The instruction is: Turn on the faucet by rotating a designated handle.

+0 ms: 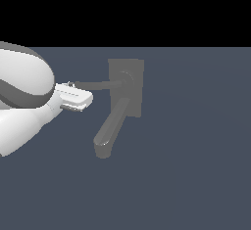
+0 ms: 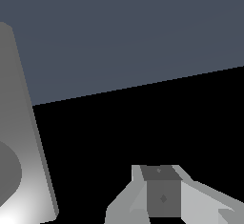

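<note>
The white arm reaches in from the exterior view's left, its gripper [image 1: 78, 98] level at the free tip of the handle [image 1: 95, 84]; whether the jaws are spread cannot be told. The faucet [image 1: 126, 88] sits mid-scene on the grey surface [image 1: 196, 175], spout [image 1: 110, 128] angling down-left, open room all around.

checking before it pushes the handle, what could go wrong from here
1. The gripper sits at the very tip of the thin handle, so it might slide off the end instead of turning it.
2. The thick spout lies just below the handle; a low sweep could push that instead.
3. The wrist view shows only the faucet plate edge and one finger, not the rod, so contact is hard to confirm.
</note>
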Available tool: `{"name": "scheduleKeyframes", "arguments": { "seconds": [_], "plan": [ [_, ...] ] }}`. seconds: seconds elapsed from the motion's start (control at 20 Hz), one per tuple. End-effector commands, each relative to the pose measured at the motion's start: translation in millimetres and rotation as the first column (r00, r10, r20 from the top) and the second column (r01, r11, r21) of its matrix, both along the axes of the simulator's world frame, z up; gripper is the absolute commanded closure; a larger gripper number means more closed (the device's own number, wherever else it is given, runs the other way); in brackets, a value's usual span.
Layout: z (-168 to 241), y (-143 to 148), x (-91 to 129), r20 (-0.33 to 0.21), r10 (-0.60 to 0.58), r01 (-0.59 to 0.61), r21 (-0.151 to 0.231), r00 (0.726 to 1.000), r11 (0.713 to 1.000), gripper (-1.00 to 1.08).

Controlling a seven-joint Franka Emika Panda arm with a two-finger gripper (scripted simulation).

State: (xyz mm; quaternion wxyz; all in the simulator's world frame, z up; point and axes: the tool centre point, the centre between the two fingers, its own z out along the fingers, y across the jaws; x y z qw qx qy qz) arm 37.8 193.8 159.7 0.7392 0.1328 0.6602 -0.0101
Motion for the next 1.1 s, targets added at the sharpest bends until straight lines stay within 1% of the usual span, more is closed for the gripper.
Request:
{"name": "scheduleKeyframes", "arguments": {
  "seconds": [0.0, 0.2, 0.35, 0.45, 0.8, 1.05],
  "plan": [
    [-18, 1, -1, -0.037, 0.004, -0.004, -0.011, 0.999, 1.0, 1.08],
    [-34, 3, -3, -0.07, 0.008, -0.01, -0.017, 0.998, 1.0, 1.08],
    [-36, 4, -3, -0.071, 0.011, -0.012, -0.012, 0.997, 1.0, 1.08],
    [-34, 3, -3, -0.069, 0.009, -0.01, -0.016, 0.998, 1.0, 1.08],
    [-26, -17, -2, -0.078, -0.02, 0.015, -0.067, 0.997, 0.998, 1.08],
    [-24, -30, -4, -0.073, -0.034, 0.029, -0.072, 0.997, 0.997, 1.08]
  ]
}}
